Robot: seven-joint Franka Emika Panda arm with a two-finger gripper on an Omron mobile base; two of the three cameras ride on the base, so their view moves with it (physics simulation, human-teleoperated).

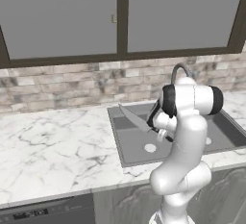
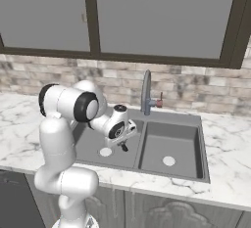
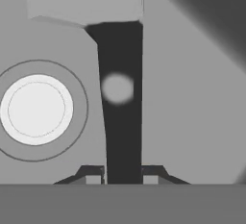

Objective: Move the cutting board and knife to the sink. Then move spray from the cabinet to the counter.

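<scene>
Fingers clamped on knife by black handle, over left sink basin. Blade stiff, slick, sharp; you keep grip on handle, lower flat.

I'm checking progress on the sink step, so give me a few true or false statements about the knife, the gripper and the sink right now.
1. The gripper is shut on the knife's black handle. True.
2. The knife lies flat on the marble counter. False: it is held over the sink, blade tilted up.
3. The sink has two basins. True.
4. The upper cabinet doors stand open. False: they are closed.
5. The faucet stands behind the sink. True.
</scene>
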